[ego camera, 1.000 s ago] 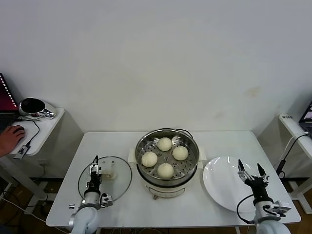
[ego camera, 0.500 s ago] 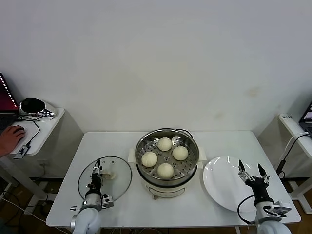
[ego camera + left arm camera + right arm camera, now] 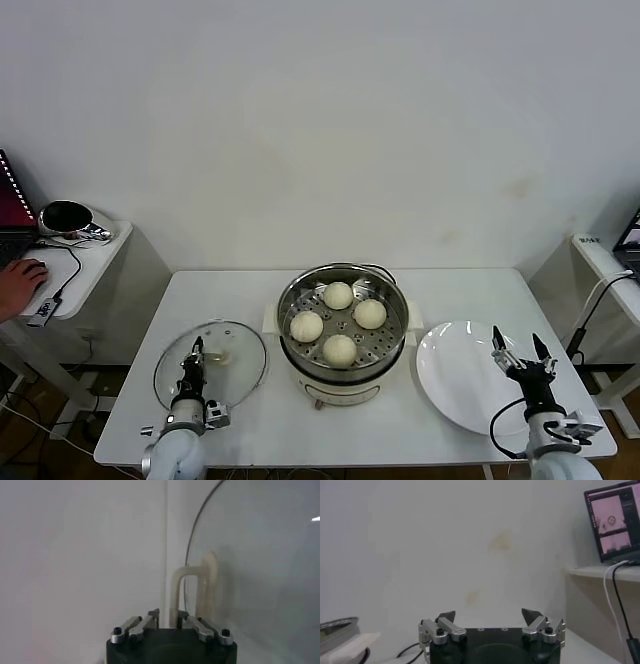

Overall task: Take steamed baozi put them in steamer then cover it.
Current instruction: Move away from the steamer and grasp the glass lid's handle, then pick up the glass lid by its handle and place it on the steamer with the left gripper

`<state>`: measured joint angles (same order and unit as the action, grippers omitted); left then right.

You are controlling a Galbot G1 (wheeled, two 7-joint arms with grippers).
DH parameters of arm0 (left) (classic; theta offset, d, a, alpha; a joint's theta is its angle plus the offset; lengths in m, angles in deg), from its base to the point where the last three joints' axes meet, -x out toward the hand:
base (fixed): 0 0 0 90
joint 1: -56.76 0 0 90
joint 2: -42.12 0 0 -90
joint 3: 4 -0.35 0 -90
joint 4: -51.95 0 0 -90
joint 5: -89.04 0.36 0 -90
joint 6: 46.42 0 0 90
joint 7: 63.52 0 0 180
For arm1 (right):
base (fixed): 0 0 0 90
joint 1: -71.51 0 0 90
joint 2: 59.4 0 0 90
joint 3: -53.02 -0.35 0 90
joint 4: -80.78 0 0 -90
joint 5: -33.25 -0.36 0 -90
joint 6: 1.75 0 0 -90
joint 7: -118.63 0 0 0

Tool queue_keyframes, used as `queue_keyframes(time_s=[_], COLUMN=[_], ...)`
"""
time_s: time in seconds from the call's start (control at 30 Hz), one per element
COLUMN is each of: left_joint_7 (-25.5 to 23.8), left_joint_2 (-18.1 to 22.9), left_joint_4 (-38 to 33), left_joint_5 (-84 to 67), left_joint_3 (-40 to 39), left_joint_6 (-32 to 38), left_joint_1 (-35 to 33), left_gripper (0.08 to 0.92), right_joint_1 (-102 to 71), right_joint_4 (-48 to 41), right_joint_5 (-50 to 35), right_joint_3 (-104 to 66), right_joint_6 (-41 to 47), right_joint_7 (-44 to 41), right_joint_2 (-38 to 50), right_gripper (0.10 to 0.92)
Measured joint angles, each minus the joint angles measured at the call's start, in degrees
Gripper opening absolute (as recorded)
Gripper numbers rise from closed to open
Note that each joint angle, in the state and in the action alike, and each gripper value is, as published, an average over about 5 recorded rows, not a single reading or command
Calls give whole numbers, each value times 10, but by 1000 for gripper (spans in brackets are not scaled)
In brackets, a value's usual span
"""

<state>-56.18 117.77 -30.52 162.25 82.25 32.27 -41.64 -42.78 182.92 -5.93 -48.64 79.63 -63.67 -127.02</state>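
From the head camera, four steamed baozi (image 3: pixel 339 320) sit in the steamer (image 3: pixel 343 288) at table centre; the left gripper (image 3: pixel 196 352) is pinched on the glass lid (image 3: pixel 211 363) handle. The left wrist camera shows fingers (image 3: pixel 150 621) clamping that cream handle (image 3: pixel 186 587). The right gripper (image 3: pixel 489 615) gapes wide beside the plate (image 3: pixel 455 380).

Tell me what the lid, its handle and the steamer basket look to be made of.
Lid: clear glass by the look, since the table shows through it, with a thin darker rim.
Handle: cream, smooth and matte, probably plastic or silicone.
Steamer: shiny metal, likely stainless steel, with bright reflections and a perforated floor. Its base is glossy white, probably plastic.
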Motion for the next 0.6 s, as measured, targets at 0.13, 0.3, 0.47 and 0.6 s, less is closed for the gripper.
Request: queue_keyframes(time_s=[0.13,0.3,0.47,0.6], left_joint_7=[-5,-16,-37,-55], left_joint_2=[-3,-3,-6,-14], left_joint_4=[-13,-49,-115,-173], left_joint_5=[-10,-30,-51,-52], left_joint_3=[5,11,11,6], left_joint_6=[-5,-31,-90,-148], left_joint_1=[-7,-21,-38,-50], left_gripper=[142,142,142,142], right_joint_1=[1,5,11,12], right_joint_4=[4,11,17,22], right_joint_5=[-3,-8,-13,-14], right_joint_3=[-1,-3,-3,-2], right_joint_6=[0,3,4,4], right_joint_7=[0,1,2,2], right_joint_2=[0,3,4,4], right_gripper=[823,823,823,823])
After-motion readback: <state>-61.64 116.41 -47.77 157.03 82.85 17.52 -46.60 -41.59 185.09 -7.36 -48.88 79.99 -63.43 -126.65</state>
